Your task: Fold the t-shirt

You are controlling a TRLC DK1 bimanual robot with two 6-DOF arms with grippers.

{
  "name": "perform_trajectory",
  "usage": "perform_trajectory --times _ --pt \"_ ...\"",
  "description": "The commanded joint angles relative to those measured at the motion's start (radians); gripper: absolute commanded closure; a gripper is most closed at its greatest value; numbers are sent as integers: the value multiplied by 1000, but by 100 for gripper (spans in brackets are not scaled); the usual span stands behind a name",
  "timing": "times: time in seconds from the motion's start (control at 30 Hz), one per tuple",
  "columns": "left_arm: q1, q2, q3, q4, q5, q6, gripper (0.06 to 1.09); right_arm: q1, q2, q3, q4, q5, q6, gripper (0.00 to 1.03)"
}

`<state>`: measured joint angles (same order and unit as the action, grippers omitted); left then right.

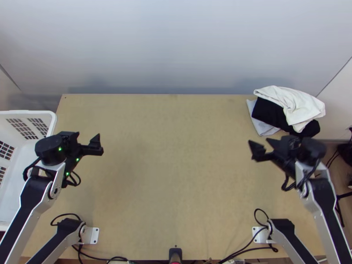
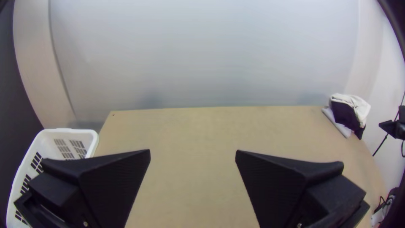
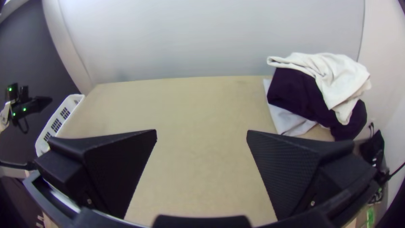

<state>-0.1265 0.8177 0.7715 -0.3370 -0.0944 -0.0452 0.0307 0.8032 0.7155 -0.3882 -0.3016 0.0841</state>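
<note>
Cloths lie bunched in a pile at the table's far right corner: a white cloth (image 1: pixel 292 103) on top, a black one (image 1: pixel 269 112) below it and a light grey one (image 1: pixel 259 125) at the bottom. Which is the t-shirt, I cannot tell. Over the table's left side my left gripper (image 1: pixel 89 133) is open and holds nothing; its fingers stand apart in the left wrist view (image 2: pixel 193 150). Nearer the pile, my right gripper (image 1: pixel 258 140) is also open, the cloths lying beyond it. The right wrist view has this gripper (image 3: pixel 201 131) with bare tabletop between its fingers, and the white cloth (image 3: pixel 337 80).
A white slatted basket (image 1: pixel 31 115) stands against the left edge of the wooden table (image 1: pixel 176 176). Black cables (image 1: pixel 246 246) run along the near edge, where a small black device (image 1: pixel 175 254) also stands. A pale wall rises behind the far edge.
</note>
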Motion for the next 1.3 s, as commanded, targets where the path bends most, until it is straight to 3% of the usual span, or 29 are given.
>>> perform_trajectory --times 0.0,0.23,0.47,0.63,0.73,0.8,0.93,0.97,1.07,1.17,1.27 --pt "80 -61 -135 62 2 10 10 193 -159 -139 141 82 -1 4" --pt "87 -183 -311 225 2 16 10 196 -228 -355 437 162 -18 4" --pt "59 -344 -486 357 5 22 10 258 -271 -493 631 237 -24 4" --pt "-7 -529 -633 424 10 44 11 236 -282 -573 726 242 -47 4" --pt "-13 -680 -727 446 13 33 11 248 -294 -593 743 248 -46 4" --pt "-21 -816 -762 382 13 33 11 262 -346 -611 743 271 -75 4" --pt "1 -819 -768 355 13 31 11 245 -616 -700 721 298 -129 4" --pt "1 -819 -770 354 13 30 11 250 -730 -714 637 300 -158 4" --pt "-5 -819 -768 352 16 8 10 241 -759 -714 535 300 -172 4" --pt "1 -819 -768 352 16 7 10 222 -800 -714 442 340 -115 4" --pt "1 -819 -768 352 19 11 10 210 -805 -712 480 346 -116 4"
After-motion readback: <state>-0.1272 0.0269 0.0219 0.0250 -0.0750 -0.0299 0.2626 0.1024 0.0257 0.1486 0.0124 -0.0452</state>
